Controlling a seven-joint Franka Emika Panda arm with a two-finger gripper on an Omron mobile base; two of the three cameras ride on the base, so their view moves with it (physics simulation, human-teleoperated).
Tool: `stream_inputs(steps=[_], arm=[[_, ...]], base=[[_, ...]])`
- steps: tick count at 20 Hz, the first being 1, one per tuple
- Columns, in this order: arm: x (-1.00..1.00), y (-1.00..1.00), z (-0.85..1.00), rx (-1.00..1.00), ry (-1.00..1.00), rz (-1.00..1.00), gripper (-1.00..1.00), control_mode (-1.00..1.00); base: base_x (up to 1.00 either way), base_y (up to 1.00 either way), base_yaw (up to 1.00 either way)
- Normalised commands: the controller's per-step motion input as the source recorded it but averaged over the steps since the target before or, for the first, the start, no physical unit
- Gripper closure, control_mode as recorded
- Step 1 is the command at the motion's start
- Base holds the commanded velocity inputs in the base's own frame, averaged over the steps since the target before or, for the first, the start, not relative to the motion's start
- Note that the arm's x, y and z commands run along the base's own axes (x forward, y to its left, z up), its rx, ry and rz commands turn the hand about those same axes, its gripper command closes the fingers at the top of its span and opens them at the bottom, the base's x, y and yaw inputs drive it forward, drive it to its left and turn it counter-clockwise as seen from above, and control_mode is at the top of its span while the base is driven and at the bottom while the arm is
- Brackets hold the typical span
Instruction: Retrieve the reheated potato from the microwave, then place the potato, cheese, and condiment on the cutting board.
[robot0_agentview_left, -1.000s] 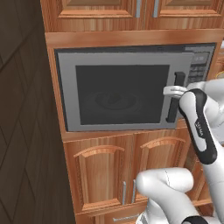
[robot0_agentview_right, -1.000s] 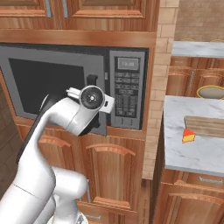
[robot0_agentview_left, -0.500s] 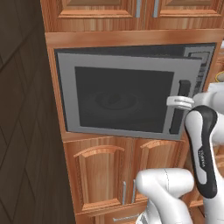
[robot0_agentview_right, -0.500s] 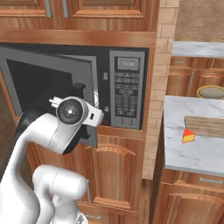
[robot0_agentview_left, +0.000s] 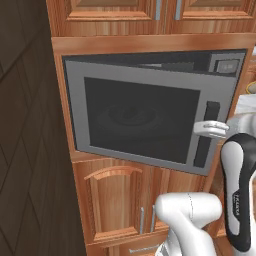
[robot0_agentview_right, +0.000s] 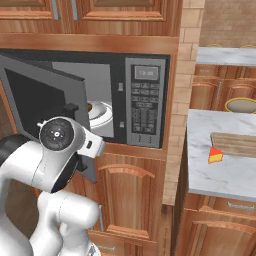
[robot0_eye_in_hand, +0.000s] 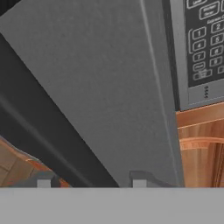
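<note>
Swinging wider than a second ago, the microwave (robot0_agentview_right: 100, 110) door (robot0_agentview_left: 145, 120) now exposes the cavity, so retrieval can follow. Its white plate (robot0_agentview_right: 100, 114) shows, but I cannot make out the potato. The claw (robot0_agentview_left: 212, 129) sits on the door handle (robot0_agentview_left: 207, 132) at the plate's 7 o'clock in the right base view; its grip I cannot tell. The cheese (robot0_agentview_right: 215, 155) waits beside the cutting board (robot0_agentview_right: 235, 144).

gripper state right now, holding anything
Gripper: at the handle of the partly open microwave door; whether it grips it cannot be told.
</note>
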Motion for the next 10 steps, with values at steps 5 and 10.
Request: stream_inputs(steps=[5,10], arm=[[-0.64,0.11,0.04,0.02,0.06,-0.01,1.0,-1.0],[-0.49,0.25,0.0,0.01,0.01,-0.05,-1.0,-1.0]], base=[[0.0,0.0,0.0],[0.0,0.0,0.0]])
